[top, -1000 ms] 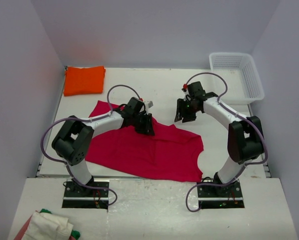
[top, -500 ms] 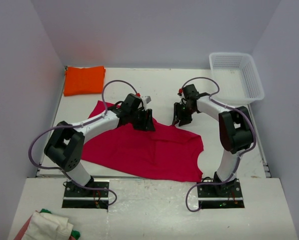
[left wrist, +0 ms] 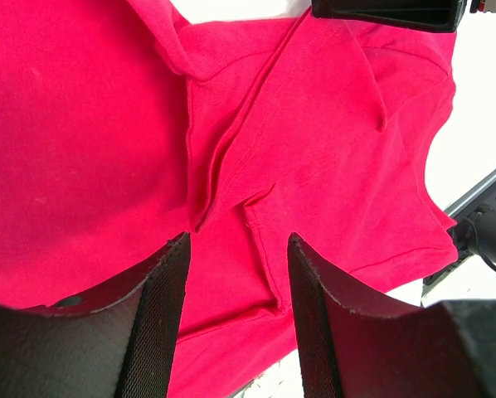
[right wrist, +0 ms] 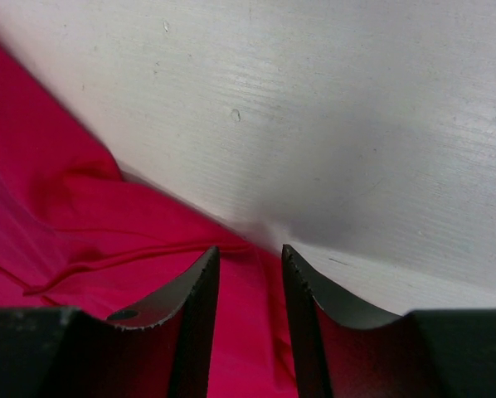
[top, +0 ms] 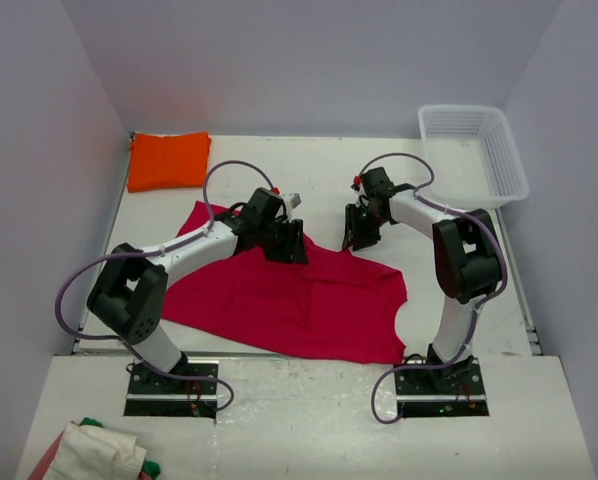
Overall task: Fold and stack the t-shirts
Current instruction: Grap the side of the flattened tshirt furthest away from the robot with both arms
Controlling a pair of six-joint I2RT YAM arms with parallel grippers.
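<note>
Right now the crimson t-shirt (top: pixel 299 300) lies spread out and creased on the white surface (top: pixel 319 170). It covers the middle and the stretch toward 6 o'clock, with one corner reaching out toward 10 o'clock and a curved notch in its edge at 4 o'clock. Its far edge is rumpled: the left wrist view shows several overlapping folds and a hem doubled back on itself.

The left end effector (top: pixel 293 250) is raised above that far edge, at about 12 o'clock from the shirt's middle. Its jaws stand well apart, released, with nothing between them but the cloth underneath.

The right end effector (top: pixel 356 238) is down at the shirt's far edge toward 1 o'clock, where red cloth meets bare surface. Its jaws are apart by a narrow gap, not clenched, and the shirt's hem runs into that gap. Whether either jaw touches the cloth I cannot tell.

The orange t-shirt (top: pixel 169 160) sits folded into a neat rectangle in the surface's 10 o'clock corner, well apart from the crimson one. A white mesh basket (top: pixel 506 150) stands at the 2 o'clock corner. On the near ledge, at 7 o'clock, lies a bundle of cloth (top: pixel 94 455) in white, green and pink.
</note>
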